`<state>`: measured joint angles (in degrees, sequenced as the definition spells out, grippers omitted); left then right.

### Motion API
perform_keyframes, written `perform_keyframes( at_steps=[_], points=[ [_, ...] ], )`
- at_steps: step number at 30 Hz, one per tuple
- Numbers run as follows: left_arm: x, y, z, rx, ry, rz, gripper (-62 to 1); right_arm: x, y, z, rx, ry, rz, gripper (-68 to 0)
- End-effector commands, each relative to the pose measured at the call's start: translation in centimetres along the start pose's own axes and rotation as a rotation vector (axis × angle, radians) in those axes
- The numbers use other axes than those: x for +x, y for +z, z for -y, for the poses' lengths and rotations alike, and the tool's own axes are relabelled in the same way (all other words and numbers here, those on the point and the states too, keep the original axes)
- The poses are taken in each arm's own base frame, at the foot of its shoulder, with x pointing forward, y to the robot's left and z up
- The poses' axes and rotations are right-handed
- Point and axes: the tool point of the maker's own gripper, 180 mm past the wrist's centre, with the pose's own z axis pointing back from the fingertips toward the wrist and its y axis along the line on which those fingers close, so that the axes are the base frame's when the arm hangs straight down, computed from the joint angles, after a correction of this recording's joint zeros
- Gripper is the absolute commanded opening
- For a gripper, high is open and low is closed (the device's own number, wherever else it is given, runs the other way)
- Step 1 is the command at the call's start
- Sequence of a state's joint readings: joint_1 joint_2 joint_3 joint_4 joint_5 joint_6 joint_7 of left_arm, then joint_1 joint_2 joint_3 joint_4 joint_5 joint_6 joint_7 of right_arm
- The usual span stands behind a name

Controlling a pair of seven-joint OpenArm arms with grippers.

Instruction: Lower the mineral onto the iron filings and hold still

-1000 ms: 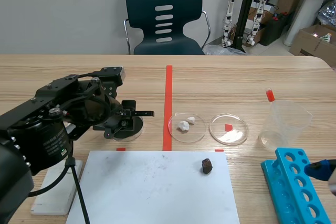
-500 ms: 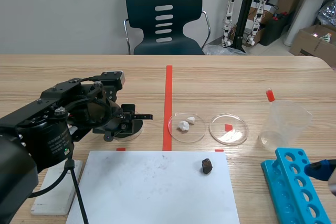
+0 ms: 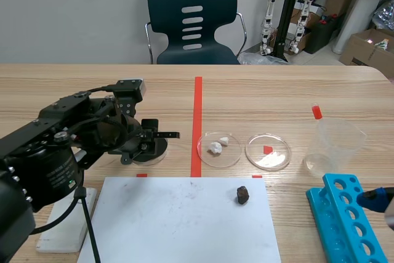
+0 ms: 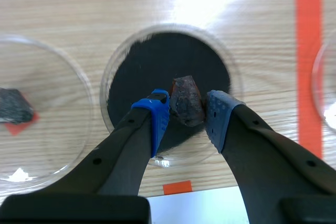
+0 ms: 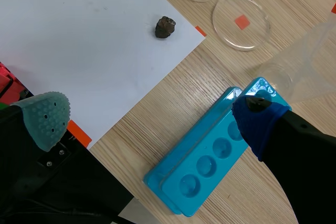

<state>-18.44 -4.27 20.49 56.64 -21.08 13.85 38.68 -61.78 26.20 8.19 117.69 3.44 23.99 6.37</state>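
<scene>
Pale wooden counter (image 3: 277,90) carries everything. Left pincer (image 4: 186,115) is clamped on a small reddish-brown mineral chunk (image 4: 186,100) directly over black iron filings (image 4: 152,72) in a clear round dish (image 4: 106,85); whether they touch cannot be told. Beside it, toward the counter's left edge, sits a second clear dish (image 4: 52,56). Right pincer (image 5: 152,121) gapes wide and empty above a turquoise tube rack (image 5: 205,161) at the near right corner. Lettering (image 3: 61,170) on the left arm is unreadably small.

One row across mid-frame on my worktop (image 3: 277,90).
My left claw (image 4: 187,116) pins the mineral (image 4: 186,100) over the iron filings (image 4: 157,72), centre-left; second dish (image 3: 219,149) and third dish (image 3: 268,151) lie rightward, paper sheet (image 3: 166,220) below them.
</scene>
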Motion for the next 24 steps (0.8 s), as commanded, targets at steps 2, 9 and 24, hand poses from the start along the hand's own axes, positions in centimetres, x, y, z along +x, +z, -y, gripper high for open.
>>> perform_keyframes(
  at_steps=[2,9,24],
  points=[
    [2.8,1.8,0.1,-0.014,-0.023,0.121,-51.1,1.1,0.0,0.4,-0.010,0.010,0.036,-1.9],
    [4.5,6.4,0.3,-0.036,-0.088,0.290,-51.1,1.1,0.0,0.4,-0.010,0.010,0.036,-1.9],
    [1.1,16.1,1.4,-0.182,-0.314,0.449,-51.1,1.1,0.0,0.4,-0.010,0.010,0.036,-1.9]
  ],
)
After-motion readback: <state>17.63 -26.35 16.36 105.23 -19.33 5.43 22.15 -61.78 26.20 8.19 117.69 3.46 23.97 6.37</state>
